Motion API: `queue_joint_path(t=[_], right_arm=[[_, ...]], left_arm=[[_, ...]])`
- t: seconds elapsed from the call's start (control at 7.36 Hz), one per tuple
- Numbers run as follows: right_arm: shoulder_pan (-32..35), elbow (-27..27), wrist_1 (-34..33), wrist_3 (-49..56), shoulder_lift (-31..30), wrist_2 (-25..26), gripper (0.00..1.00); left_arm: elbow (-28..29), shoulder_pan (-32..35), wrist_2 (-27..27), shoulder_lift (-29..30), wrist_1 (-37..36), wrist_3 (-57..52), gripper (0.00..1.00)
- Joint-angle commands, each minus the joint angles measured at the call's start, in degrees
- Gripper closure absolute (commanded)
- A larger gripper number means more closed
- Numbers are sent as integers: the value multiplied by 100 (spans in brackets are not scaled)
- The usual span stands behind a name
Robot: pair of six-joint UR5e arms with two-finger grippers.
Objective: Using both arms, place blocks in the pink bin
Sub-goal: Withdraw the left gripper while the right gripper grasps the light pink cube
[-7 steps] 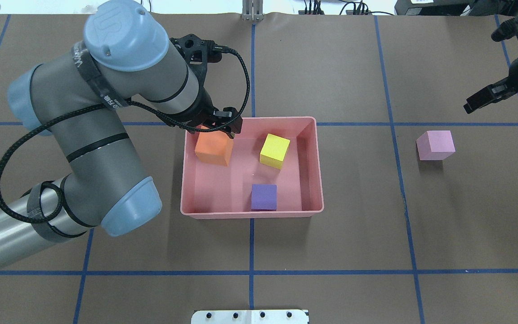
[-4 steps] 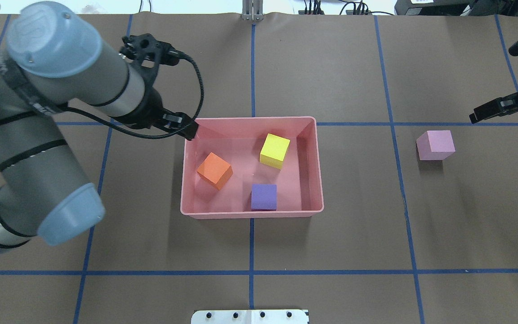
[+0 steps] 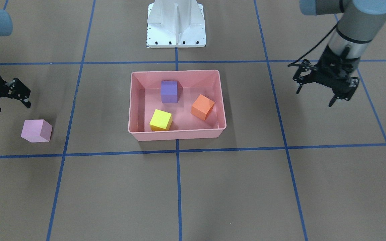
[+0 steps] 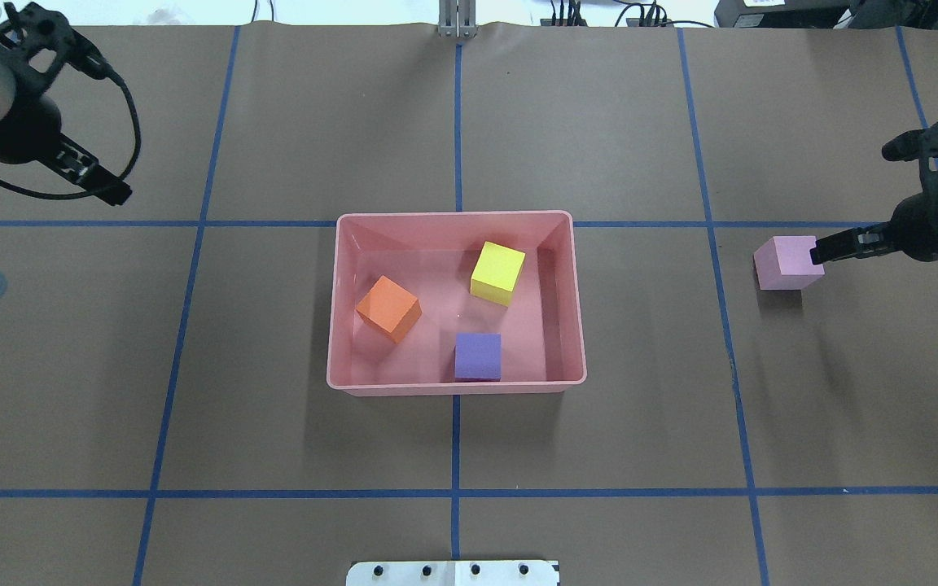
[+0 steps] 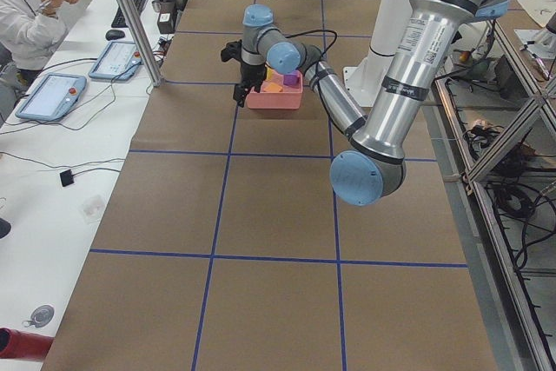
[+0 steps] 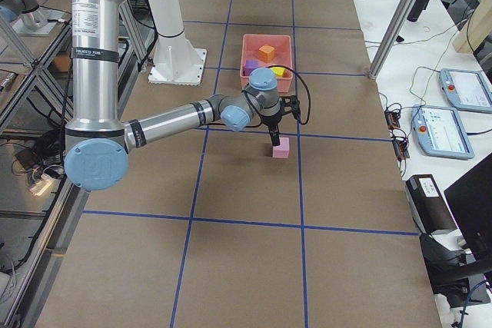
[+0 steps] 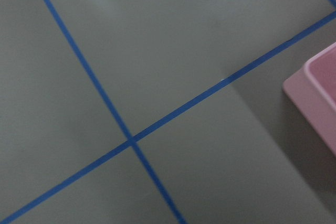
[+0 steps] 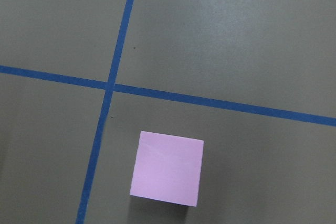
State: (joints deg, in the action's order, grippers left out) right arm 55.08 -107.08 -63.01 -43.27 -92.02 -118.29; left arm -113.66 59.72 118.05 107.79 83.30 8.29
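Look first at the overhead view. The pink bin (image 4: 457,216) sits mid-table (image 4: 599,439) with three blocks inside: the orange cube (image 4: 388,308) at 9 o'clock, the yellow cube (image 4: 497,273) at 1 o'clock and the purple cube (image 4: 478,356) at 6 o'clock, against the near wall. The light pink cube (image 4: 786,262) lies on the paper at the bin's 3 o'clock, well apart from it.

In that view the right gripper (image 4: 831,246) seems to overlap the light pink cube's edge, and you cannot read its jaws. The front-facing view settles both points. There you see the right gripper (image 3: 10,106) at the cube's 11 o'clock with bare table between them, its fingers spread and nothing held. The right wrist camera shows no fingers, only the cube at 6 o'clock in its frame beside crossing blue tape lines (image 8: 113,85).

The left gripper (image 3: 315,97) is likewise spread wide and empty in the front-facing view. Its wrist camera catches just one corner of the bin at 3 o'clock.

The left arm (image 3: 350,30) drops steeply with its wrist pointing down, at the bin's 10 o'clock in the overhead view. From the right end of the table, the right arm (image 6: 177,118) stretches low and nearly level, its wrist bent down over the light pink cube.
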Motion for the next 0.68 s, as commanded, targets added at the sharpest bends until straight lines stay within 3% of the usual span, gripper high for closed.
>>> queue_joint_path(t=[0.0, 0.41, 0.54], right_arm=[[-173, 562, 70, -68, 411, 158, 0], [-182, 916, 96, -76, 563, 210, 0], [-191, 1135, 383, -94, 563, 210, 0]], left_arm=[[178, 260, 16, -74, 19, -381, 0], [178, 251, 16, -74, 28, -372, 0], [178, 251, 16, -74, 28, -372, 0]])
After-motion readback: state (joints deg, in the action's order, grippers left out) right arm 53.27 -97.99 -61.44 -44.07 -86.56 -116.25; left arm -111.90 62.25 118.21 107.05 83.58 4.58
